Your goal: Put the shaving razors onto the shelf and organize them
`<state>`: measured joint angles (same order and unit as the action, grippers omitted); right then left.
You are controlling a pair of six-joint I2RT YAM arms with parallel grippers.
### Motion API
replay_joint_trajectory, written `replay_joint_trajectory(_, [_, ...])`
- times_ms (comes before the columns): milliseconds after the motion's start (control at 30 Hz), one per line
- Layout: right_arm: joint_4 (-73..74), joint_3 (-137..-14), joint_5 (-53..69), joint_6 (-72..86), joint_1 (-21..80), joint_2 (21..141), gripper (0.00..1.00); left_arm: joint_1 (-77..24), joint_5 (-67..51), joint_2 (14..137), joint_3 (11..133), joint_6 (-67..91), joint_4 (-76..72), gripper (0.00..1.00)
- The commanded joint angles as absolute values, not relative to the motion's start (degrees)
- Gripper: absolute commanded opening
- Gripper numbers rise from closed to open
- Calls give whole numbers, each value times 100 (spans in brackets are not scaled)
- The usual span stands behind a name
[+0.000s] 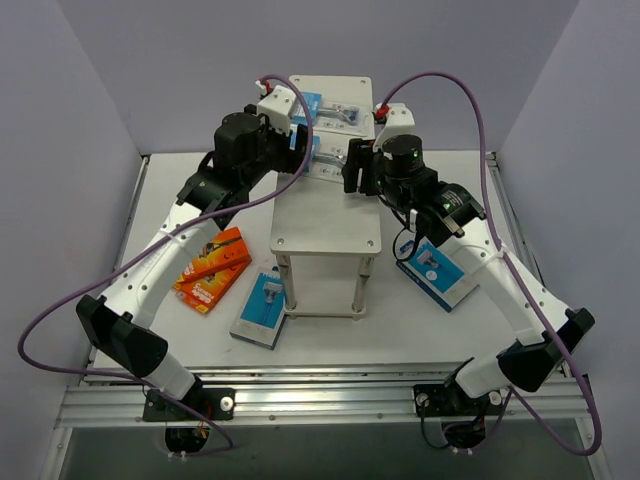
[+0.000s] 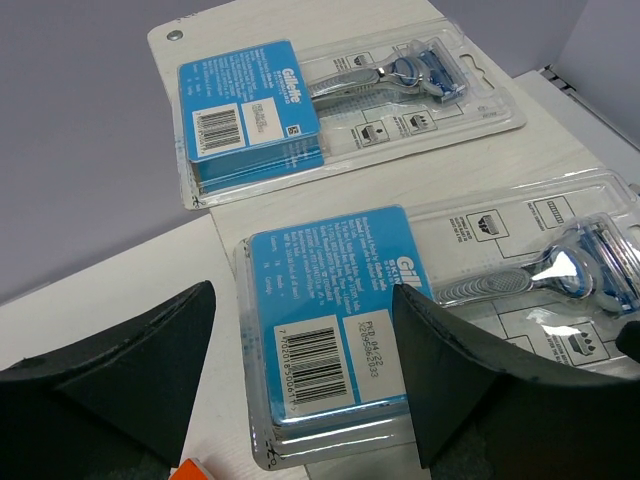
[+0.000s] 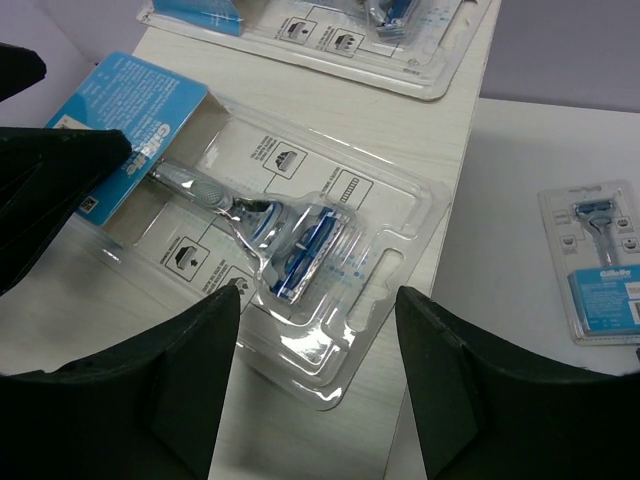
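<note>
The shelf (image 1: 328, 215) stands mid-table with two clear blister razor packs on the far end of its top. The far pack (image 2: 300, 110) lies flat near the back edge. The near pack (image 2: 330, 330) lies in front of it. My left gripper (image 2: 302, 300) is open over that pack's blue card end, a finger on each side and not touching. My right gripper (image 3: 318, 300) is open over the same pack's (image 3: 290, 240) clear end by the razor head, with gaps on both sides. In the top view the two grippers (image 1: 300, 150) (image 1: 352, 165) face each other across it.
On the table left of the shelf lie two orange razor boxes (image 1: 212, 268) and a blue-and-white box (image 1: 262, 308) by the shelf's front leg. Another blister pack (image 1: 437, 268) lies on the table to the right, under my right arm. Grey walls close in the sides.
</note>
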<state>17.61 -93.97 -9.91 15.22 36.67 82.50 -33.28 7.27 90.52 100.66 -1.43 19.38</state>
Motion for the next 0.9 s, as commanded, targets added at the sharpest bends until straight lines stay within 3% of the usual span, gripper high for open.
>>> replay_joint_trajectory(0, [1872,-9536,-1572,1626,3718,8393,59,-3305,703,8859,10125,-246,2144,81])
replay_joint_trajectory(400, [1960,-9606,-1889,1617,3744,8762,52,-3085,396,9070,10116,-202,2066,81])
replay_joint_trajectory(867, [1591,-9510,-1978,1652,3464,9044,51,-2997,123,9518,10397,-255,1863,80])
